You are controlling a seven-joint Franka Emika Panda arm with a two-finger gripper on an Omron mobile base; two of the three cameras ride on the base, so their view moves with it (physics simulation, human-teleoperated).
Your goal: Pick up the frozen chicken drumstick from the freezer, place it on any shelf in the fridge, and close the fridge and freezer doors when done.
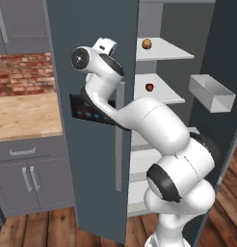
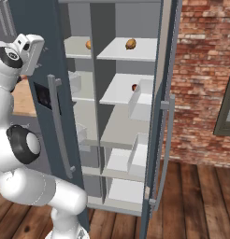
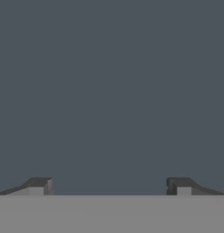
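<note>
Right now my jaws [image 3: 109,186] stand wide apart and hold nothing — they face the slate-grey freezer door [image 1: 91,120] up close. Both doors hang open; the frozen chicken drumstick [image 2: 130,44] lies on the top fridge shelf [image 2: 128,53].

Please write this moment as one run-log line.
gripper open, empty | drumstick on top fridge shelf | freezer door open | fridge door open

Arm [image 1: 154,125] rises from base, folds at elbow, reaches up and left; wrist [image 1: 94,60] held high. Gripper [image 3: 109,186] empty, dark fingertips [image 3: 38,185] spread wide apart, nothing between them.
</note>
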